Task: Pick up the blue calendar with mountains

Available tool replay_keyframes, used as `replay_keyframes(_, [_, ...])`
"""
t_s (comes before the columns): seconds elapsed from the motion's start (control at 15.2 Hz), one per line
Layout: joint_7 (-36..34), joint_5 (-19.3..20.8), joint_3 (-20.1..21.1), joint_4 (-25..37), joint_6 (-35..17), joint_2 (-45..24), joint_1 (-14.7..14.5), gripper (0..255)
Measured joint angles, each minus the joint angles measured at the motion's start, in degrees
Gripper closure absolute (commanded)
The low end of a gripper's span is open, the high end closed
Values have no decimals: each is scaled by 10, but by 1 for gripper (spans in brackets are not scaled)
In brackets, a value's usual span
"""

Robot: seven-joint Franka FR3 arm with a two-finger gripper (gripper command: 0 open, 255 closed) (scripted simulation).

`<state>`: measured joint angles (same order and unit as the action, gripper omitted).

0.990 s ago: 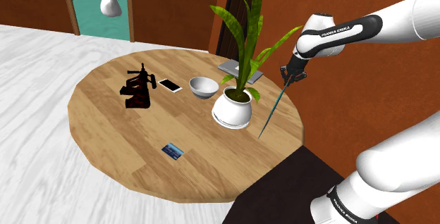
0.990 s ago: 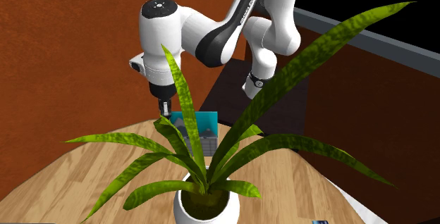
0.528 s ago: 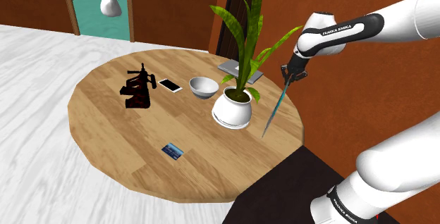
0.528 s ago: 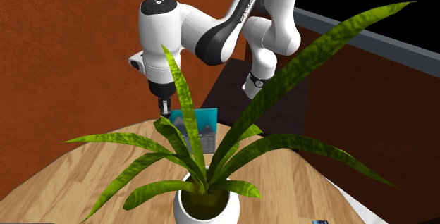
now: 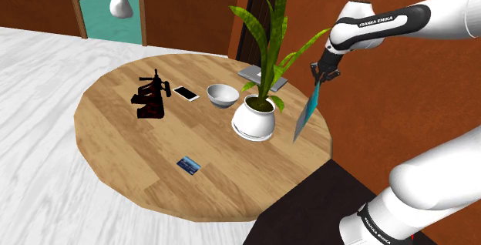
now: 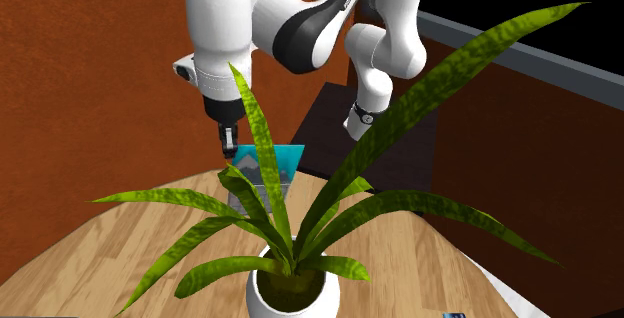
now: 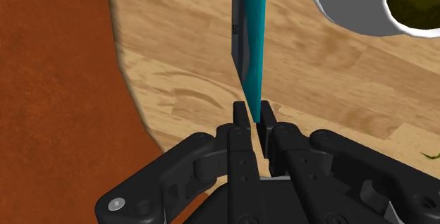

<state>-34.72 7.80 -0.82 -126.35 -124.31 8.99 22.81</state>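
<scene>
The blue calendar [image 5: 305, 116] hangs edge-on in the air over the round wooden table [image 5: 146, 170], beside the white plant pot [image 5: 254, 120]. My gripper [image 5: 317, 78] is shut on its upper corner. In the second exterior view the calendar [image 6: 283, 166] shows its teal face with a grey mountain picture, partly behind the plant's leaves, held under the gripper [image 6: 229, 150]. In the wrist view the two fingers clasp the thin teal calendar [image 7: 249, 39] at the gripper [image 7: 254, 117], with the table below it.
On the table stand a potted plant [image 5: 266, 47] with long leaves, a white bowl [image 5: 222, 95], a phone [image 5: 186, 93], a dark figure [image 5: 150, 99], a small card [image 5: 189, 165] and a grey flat item [image 5: 262, 78]. An orange-brown wall rises close behind the arm.
The gripper has risen with the calendar held in it, lifting the calendar higher above the table. The hand has also shifted slightly toward the shoulder view's right.
</scene>
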Motion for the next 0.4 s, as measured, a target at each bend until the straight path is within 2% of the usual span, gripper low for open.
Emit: replay_keyframes(0.4, [4,-3,1,29,44,16,-1,255])
